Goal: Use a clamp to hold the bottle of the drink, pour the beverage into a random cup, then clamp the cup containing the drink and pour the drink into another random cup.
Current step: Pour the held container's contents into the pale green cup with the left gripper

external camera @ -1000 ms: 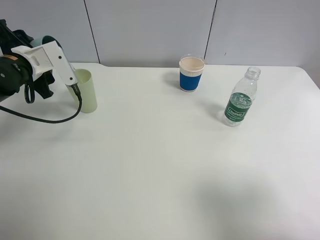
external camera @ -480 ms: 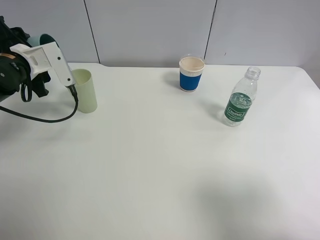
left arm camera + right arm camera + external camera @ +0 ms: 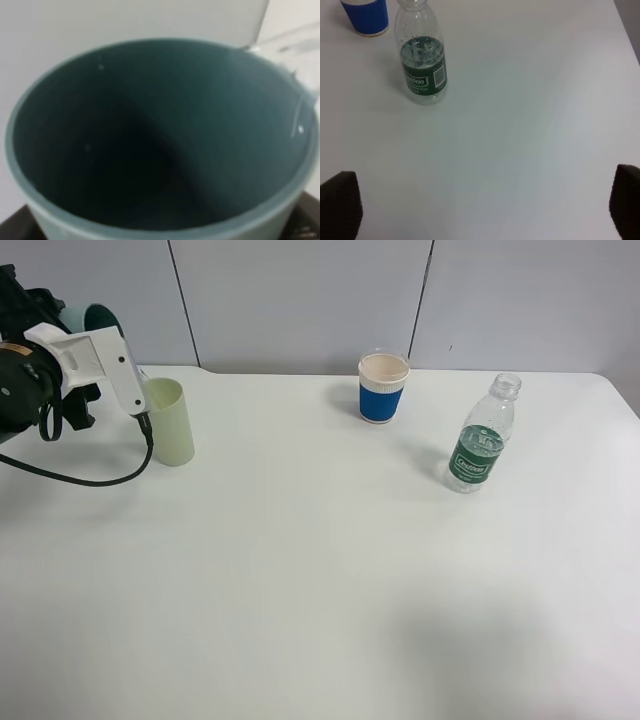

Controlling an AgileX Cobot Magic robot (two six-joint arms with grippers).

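My left gripper (image 3: 72, 332), the clamp with a white blocky housing, is shut on the teal cup containing the drink (image 3: 93, 315) and holds it tilted in the air at the far left. The cup's dark inside (image 3: 150, 140) fills the left wrist view, and a clear glinting streak (image 3: 292, 42) shows at its rim. The pale yellow-green cup (image 3: 171, 420) stands upright just below and to the right of it. The bottle (image 3: 482, 436) stands upright at the right, also in the right wrist view (image 3: 422, 60). My right gripper (image 3: 482, 207) is open over bare table, well short of the bottle.
A white paper cup with a blue band (image 3: 383, 387) stands at the back middle, left of the bottle. A black cable (image 3: 90, 478) hangs from the left arm down onto the white table (image 3: 320, 580). A grey wall runs behind the table.
The left gripper has turned and lifted slightly with the teal cup, uncovering more of the pale cup's rim. Nothing else has moved.
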